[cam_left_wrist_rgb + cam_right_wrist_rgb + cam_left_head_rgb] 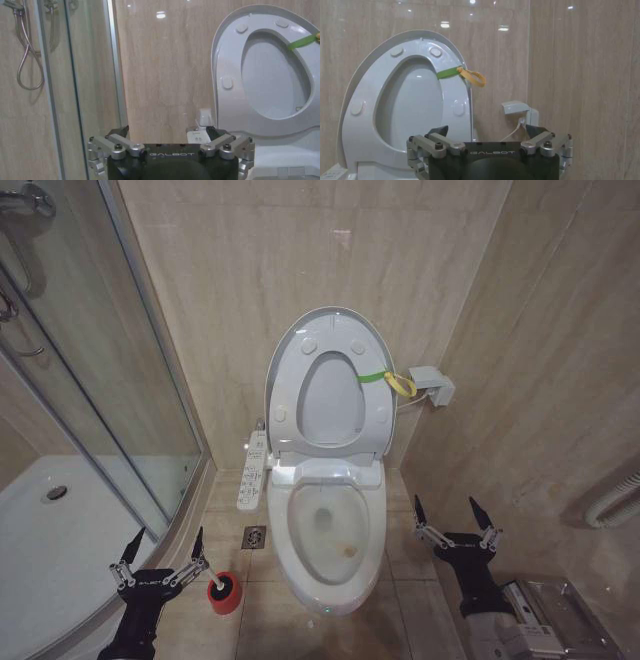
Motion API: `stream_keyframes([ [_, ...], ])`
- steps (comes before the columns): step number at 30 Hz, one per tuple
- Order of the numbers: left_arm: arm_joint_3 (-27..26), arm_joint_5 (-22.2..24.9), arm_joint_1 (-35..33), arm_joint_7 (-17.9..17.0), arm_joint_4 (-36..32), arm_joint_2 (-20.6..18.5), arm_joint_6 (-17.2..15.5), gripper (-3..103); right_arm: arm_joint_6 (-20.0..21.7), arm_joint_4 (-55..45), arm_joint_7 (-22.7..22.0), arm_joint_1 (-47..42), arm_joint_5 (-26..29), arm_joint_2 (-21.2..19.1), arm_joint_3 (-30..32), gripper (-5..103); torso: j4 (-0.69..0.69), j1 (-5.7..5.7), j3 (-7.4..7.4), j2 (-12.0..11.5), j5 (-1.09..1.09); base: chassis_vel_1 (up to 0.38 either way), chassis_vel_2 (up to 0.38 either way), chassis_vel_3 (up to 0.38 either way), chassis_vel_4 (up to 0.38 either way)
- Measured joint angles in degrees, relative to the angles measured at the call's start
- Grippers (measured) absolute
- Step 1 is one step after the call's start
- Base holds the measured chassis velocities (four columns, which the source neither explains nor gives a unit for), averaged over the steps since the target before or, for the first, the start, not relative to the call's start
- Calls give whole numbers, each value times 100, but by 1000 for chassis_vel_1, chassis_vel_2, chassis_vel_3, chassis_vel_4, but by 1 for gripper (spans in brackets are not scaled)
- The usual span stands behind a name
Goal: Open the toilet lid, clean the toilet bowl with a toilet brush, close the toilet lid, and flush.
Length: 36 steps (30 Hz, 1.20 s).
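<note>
Both grippers hung low in front of you with their fingers spread wide and nothing between them: the left gripper (160, 552) near the shower enclosure (90, 410), the right gripper (457, 520) to the right of the toilet bowl (330, 580). You had the toilet lid (326, 380) standing upright against the tiled wall, with the ring seat raised against it and the yellow-green strap loop (392, 380) hanging off its right edge. The bowl lay uncovered between the two arms. You could see the red holder cup (225, 593) on the floor just left of the bowl, close beside the left gripper, and the white button panel (253, 472) along the bowl's left side.
</note>
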<state>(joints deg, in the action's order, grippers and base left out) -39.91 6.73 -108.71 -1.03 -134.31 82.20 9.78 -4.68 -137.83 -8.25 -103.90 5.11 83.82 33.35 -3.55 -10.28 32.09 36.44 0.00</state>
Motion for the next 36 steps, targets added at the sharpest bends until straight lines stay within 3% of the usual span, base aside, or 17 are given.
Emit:
stream_keyframes([
  [36,0,0,0,0,0,0,0,100,7,-5,0,1,3,-2,0,100,0,0,0,0,0,0,0,0,0],
])
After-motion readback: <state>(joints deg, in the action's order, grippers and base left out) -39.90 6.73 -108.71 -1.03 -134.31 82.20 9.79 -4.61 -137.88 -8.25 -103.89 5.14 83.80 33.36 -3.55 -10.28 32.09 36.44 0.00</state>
